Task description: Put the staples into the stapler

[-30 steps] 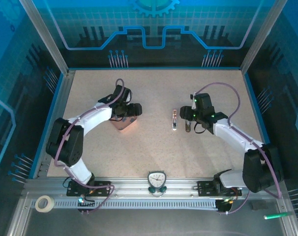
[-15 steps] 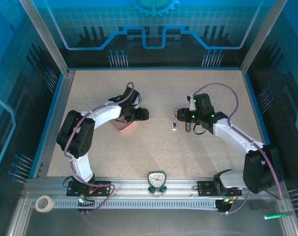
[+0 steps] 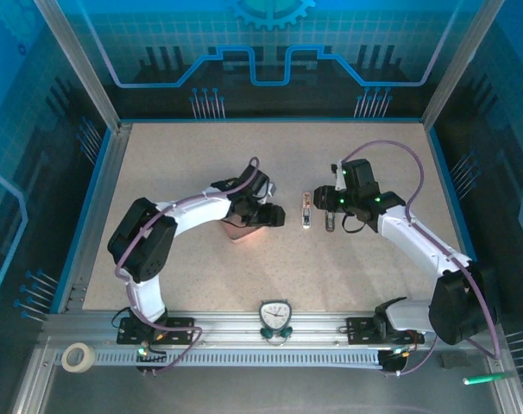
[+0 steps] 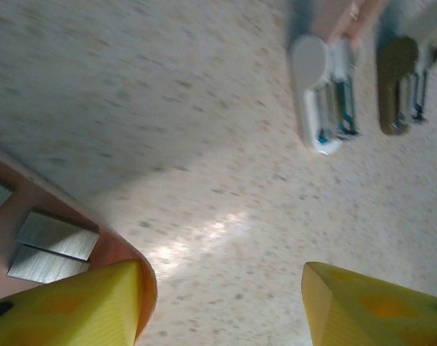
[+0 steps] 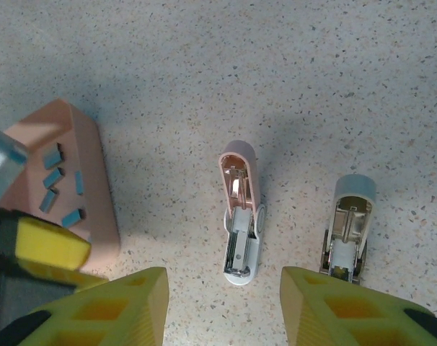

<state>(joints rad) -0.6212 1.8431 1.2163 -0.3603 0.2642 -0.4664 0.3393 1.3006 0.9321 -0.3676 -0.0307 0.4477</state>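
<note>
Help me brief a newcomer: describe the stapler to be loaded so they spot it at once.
On the speckled table, look right of the pink tray holding the staples. Two staplers lie side by side there; the stapler is the one nearer the tray, white with a pale pink top, unlike the grey stapler beside it.

White-and-pink stapler (image 5: 240, 209), grey staples (image 4: 56, 234), salmon tray (image 5: 101, 180), speckled beige table (image 5: 204, 65).

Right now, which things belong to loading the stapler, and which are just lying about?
Job: staples, white-and-pink stapler, pink tray holding the staples.
Lying about: grey stapler, timer, tape roll, green pen.
</note>
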